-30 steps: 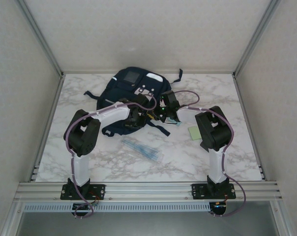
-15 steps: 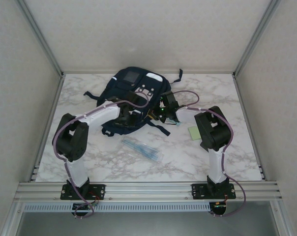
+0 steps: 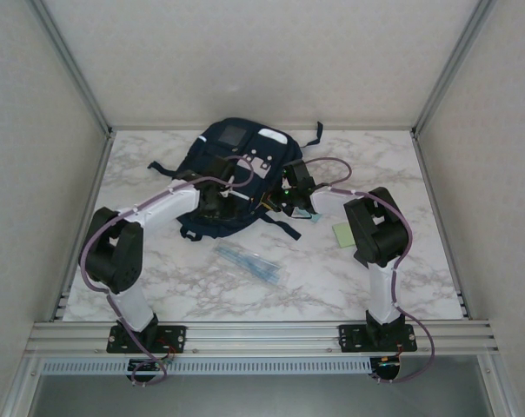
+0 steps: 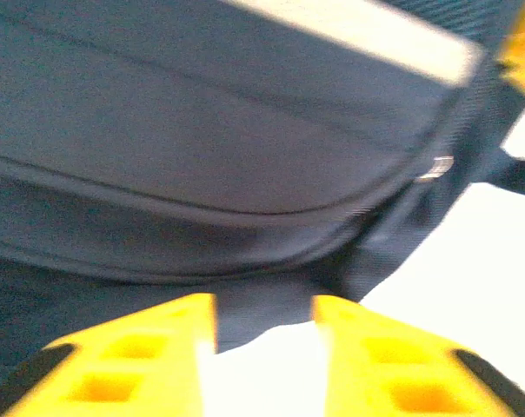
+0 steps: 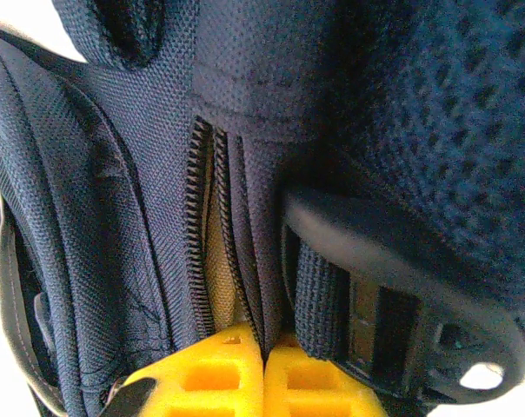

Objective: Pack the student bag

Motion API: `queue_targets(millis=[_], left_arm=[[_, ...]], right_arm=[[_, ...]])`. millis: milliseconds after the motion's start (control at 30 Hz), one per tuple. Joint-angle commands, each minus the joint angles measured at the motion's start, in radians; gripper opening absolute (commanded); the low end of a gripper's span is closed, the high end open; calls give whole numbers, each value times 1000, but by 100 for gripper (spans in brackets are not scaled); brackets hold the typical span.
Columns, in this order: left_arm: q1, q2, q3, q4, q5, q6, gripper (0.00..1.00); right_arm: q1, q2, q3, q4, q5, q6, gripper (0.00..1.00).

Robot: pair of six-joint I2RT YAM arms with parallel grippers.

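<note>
Pinching fabric beside the zipper (image 5: 212, 226), the right gripper (image 5: 264, 369) had its fingers pressed together on the student bag (image 3: 232, 161). The left gripper (image 4: 264, 347) stood parted and empty, just short of the bag's edge. The bag lay on the table (image 3: 402, 287), toward its far side.

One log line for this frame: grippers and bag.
left gripper open by student bag | right gripper shut on student bag beside zipper | green pad on table

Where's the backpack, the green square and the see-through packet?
backpack (image 3: 215, 156), top view, its dark front panel.
green square (image 3: 342, 234), top view, its middle.
see-through packet (image 3: 252, 262), top view, its middle.
</note>
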Motion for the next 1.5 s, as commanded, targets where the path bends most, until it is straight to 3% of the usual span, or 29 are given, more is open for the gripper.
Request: queue_targets(millis=[0,133,400,533,633,833,1033,1167,1300,1467], left_arm=[[-42,-5,30,85,107,-73,45],[-71,55,41,119,95,-112,45],[-81,167,52,122,-5,-53,39],[-90,179,58,125,-89,-32,38],[-112,170,82,76,-223,-10,40],[-144,162,96,8,-405,-26,49],[-144,233,97,90,-289,-25,47],[-147,269,128,127,-167,-32,33],[-151,300,168,112,-138,-35,25],[-153,335,219,104,-65,-57,22]], right_arm=[[-15,4,29,21,47,-23,0],[-13,3,20,42,38,-16,0],[-9,6,24,54,21,-16,0],[-12,8,24,59,18,-16,0],[-9,9,24,65,15,-13,0],[-7,20,31,74,4,-6,0],[-6,15,30,69,4,-13,0],[-6,19,28,69,2,-10,0],[-6,26,36,69,-6,-7,0],[-6,35,39,67,-3,-9,0]])
